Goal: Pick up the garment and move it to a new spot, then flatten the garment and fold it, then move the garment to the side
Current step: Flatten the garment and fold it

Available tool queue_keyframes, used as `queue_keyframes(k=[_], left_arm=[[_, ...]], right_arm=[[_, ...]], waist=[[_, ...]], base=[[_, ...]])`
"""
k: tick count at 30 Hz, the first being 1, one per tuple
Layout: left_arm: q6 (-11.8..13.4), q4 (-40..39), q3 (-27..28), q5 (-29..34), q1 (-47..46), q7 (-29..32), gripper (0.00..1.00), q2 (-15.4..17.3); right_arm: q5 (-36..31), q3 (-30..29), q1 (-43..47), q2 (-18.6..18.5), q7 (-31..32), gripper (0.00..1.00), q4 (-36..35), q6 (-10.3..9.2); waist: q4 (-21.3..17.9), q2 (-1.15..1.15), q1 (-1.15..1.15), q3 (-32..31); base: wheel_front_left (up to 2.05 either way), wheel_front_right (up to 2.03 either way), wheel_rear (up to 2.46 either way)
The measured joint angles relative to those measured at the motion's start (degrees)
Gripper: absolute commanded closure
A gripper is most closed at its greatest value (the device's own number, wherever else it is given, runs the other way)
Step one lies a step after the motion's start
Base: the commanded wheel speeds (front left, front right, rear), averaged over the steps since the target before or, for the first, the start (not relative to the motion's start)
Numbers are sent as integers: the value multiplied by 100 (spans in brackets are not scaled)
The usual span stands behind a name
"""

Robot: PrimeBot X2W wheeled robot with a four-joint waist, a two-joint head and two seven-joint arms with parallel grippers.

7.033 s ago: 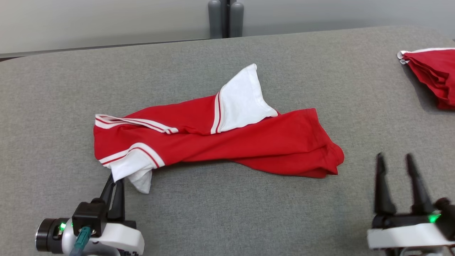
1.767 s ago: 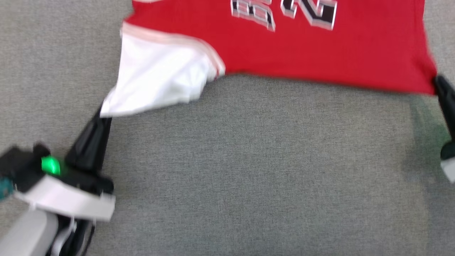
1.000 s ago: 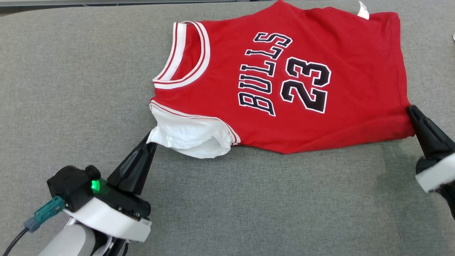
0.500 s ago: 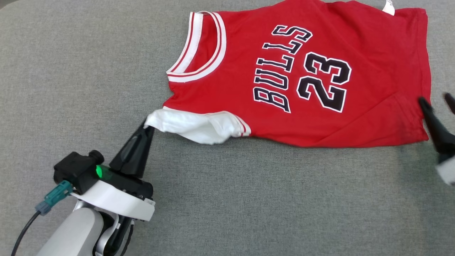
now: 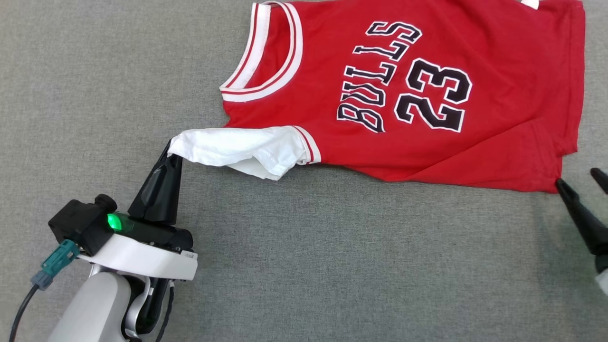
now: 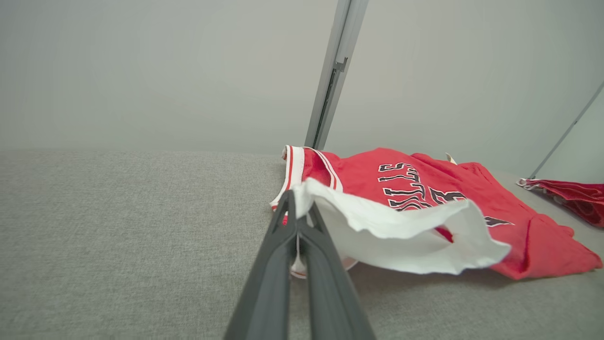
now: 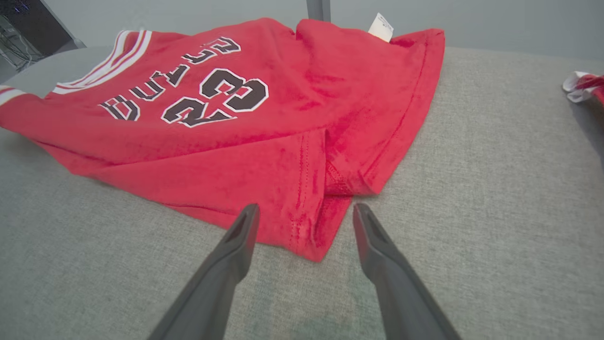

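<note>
Now: left claw (image 5: 172, 151) grips the white sleeve (image 5: 237, 149), right claw (image 5: 577, 176) open at the hem

At the lower left of the head view the left claw is closed on the edge of the white sleeve, its dark fingers pressed together. The left wrist view shows the sleeve lifted off the grey table (image 5: 304, 266) and hanging open behind the tips. To the right, the red garment (image 5: 427, 147) lies front up on the table, mostly spread. Its neck opening with white-and-red trim is toward the left, followed by the lettering BULLS and 23 (image 5: 434, 102). The near edge is creased, and the lower corner of the hem is folded over on itself. Just beside that corner the right claw stands open, holding nothing; in the right wrist view the corner lies between its parted fingers. Farther right, another red cloth (image 7: 583, 85) lies well apart on the table
</note>
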Motion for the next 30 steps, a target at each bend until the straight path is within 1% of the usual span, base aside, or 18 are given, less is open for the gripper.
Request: queue_keyframes(k=[3, 6, 11, 16, 17, 19, 20, 21, 22, 23, 30], left_arm=[[-82, 62, 55, 98, -3, 0, 100, -121], [-153, 148, 53, 199, -24, 0, 100, -236], [-254, 220, 77, 356, -73, 0, 100, -378], [-331, 270, 155, 447, -97, 0, 100, -465], [-346, 280, 174, 467, -97, 0, 100, -478], [-357, 296, 211, 495, -97, 0, 100, -499], [-382, 305, 225, 511, -97, 0, 100, -510], [-382, 305, 225, 511, -97, 0, 100, -510], [-396, 314, 242, 528, -97, 0, 100, -520], [-397, 325, 260, 535, -97, 0, 100, -528], [-447, 382, 363, 620, -96, 0, 100, -567]], right_arm=[[-45, 22, -131, 383, 212, 0, 62, -1], [-51, -37, -194, 599, 355, 0, 260, 0], [233, -240, -168, 698, 393, 0, 511, 0], [520, -301, -119, 727, 357, 0, 543, 0], [561, -304, -109, 727, 337, 9, 532, 0], [644, -304, -92, 731, 308, 50, 515, 0], [661, -294, -71, 727, 305, 58, 504, 0], [661, -294, -71, 727, 305, 69, 504, 0], [703, -282, -53, 727, 294, 90, 498, 0], [728, -269, -34, 726, 291, 100, 488, 0], [787, -245, 75, 686, 104, 100, 314, 0]], waist=[[50, 0, 0, 37], [135, 0, 0, 67], [263, 0, 0, 137], [307, 0, 0, 195], [309, 0, 0, 203], [305, 0, 0, 211], [301, 0, 0, 212], [301, 0, 0, 212], [296, 0, 0, 211], [290, 0, 0, 208], [226, 0, 0, 148]], base=[[0, 0, 0], [0, 0, 0], [0, 0, 0], [0, 0, 0], [0, 0, 0], [0, 0, 0], [0, 0, 0], [0, 0, 0], [0, 0, 0], [0, 0, 0], [0, 0, 0]])
